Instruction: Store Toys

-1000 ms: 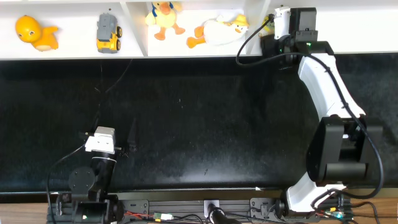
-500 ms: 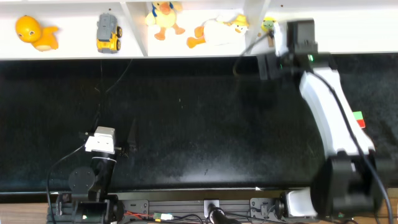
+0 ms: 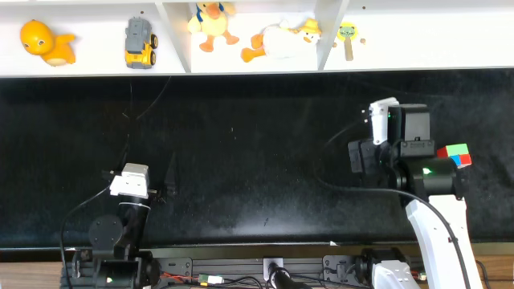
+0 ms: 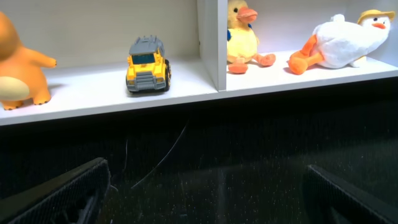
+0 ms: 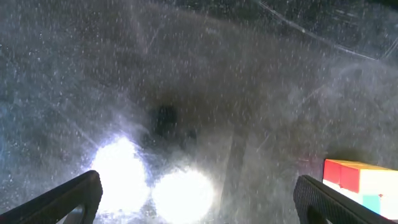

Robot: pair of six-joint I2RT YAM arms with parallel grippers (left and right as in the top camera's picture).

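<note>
The right pincer [image 5: 199, 208] is hanging released and empty, its fingers wide apart, above the black desk [image 3: 257, 160] and well out from the white shelf [image 3: 96, 68]. The colour cube [image 5: 364, 180] is lying on the desk opposite the shelf's right bay, about as far from the shelf as that pincer. The left pincer [image 4: 205, 205] is gaping too, grasping nothing, and facing the shelf from farther out. An orange dinosaur-like figure and a yellow truck [image 4: 148, 64] are standing in the shelf's left bay. A yellow plush duck [image 4: 244, 34] is sitting and a white plush duck [image 4: 339, 46] is lying in the middle bay. A small green toy [image 3: 348, 36] is resting in the right bay.
</note>
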